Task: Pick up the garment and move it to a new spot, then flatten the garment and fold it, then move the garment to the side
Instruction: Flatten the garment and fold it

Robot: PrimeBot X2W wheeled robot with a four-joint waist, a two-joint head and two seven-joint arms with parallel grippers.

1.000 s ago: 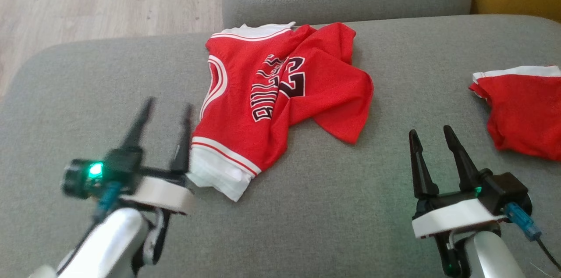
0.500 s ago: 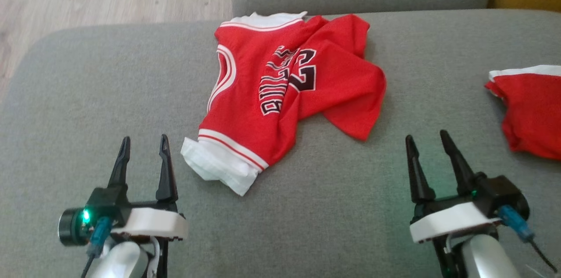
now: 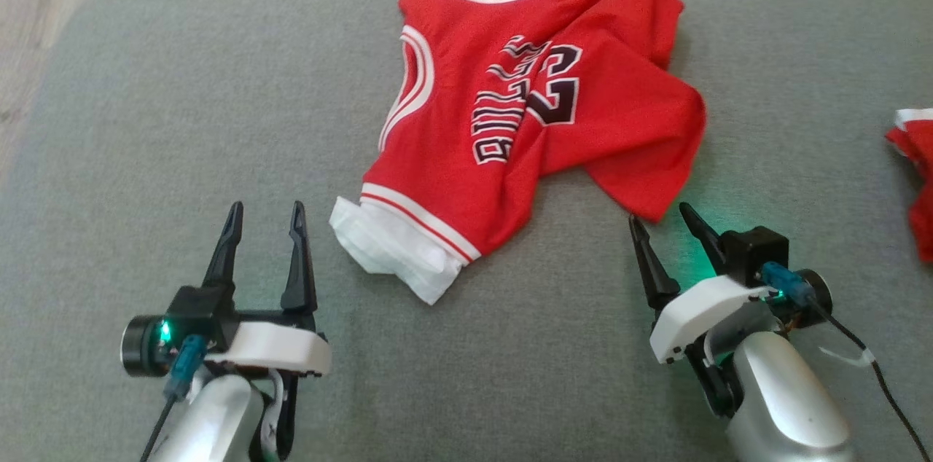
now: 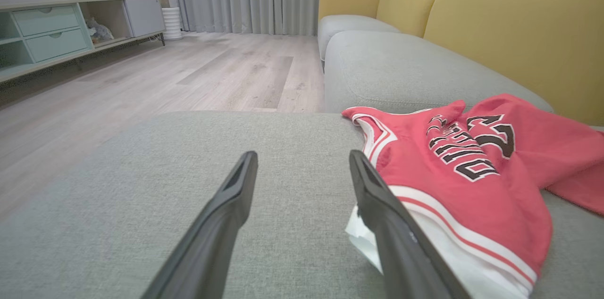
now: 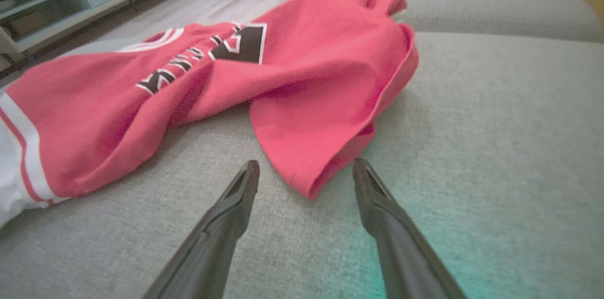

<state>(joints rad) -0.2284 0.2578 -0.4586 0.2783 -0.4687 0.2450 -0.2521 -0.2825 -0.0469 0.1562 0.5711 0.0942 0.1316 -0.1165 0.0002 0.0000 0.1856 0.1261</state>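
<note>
Red jersey [image 3: 452, 178] on grey sofa [image 3: 182, 119]: black "BULLS" lettering, number 23.

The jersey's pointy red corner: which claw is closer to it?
Right. The right claw has its open fingertips on either side of the red corner. The left claw is open too, but sits beside the white hem at the other end.

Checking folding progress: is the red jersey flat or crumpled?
Crumpled. The red jersey lies bunched on the sofa cushion, lettering creased, one flap folded over.
</note>
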